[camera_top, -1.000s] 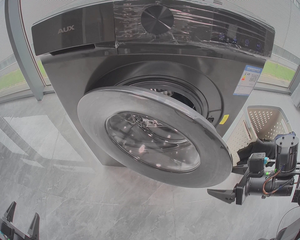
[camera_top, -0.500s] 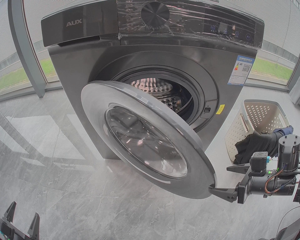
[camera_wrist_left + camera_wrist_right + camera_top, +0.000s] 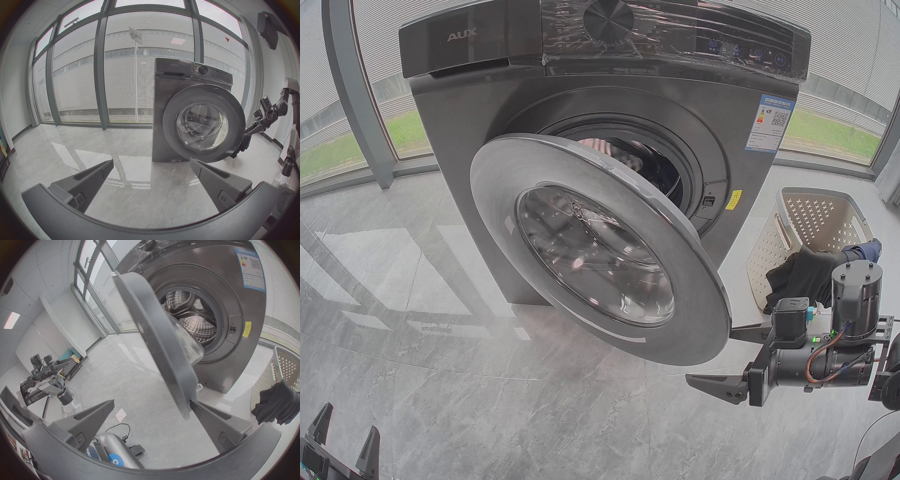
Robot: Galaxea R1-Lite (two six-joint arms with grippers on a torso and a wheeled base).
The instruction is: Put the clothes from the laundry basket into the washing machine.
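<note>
Clothes: a dark crumpled garment (image 3: 803,275) hangs over the near rim of a white perforated plastic laundry basket (image 3: 824,217), partly outside it. A blue piece (image 3: 867,250) lies just beside it on the same rim.
Basket: stands on the floor near the right front corner of the machine.
Machine: grey front-loading washing machine (image 3: 456,150). Its round grey door with a glass porthole (image 3: 594,256) is hinged on the left and swung roughly halfway out. The steel drum (image 3: 187,318) shows behind the door.
Door edge: the free rim points toward the basket side, leaving a gap between rim and machine front.
Right gripper (image 3: 150,403): fingers spread wide, pinching nothing. The door's lower rim sits between them, close against one finger; I cannot tell whether they touch.
Left gripper (image 3: 150,175): low, well apart from the machine, fingers spread, holding nothing.
Room: a wide stretch of polished grey tile floor (image 3: 425,312) lies between the left gripper and the door. A glass window wall (image 3: 78,72) stands behind the machine.
</note>
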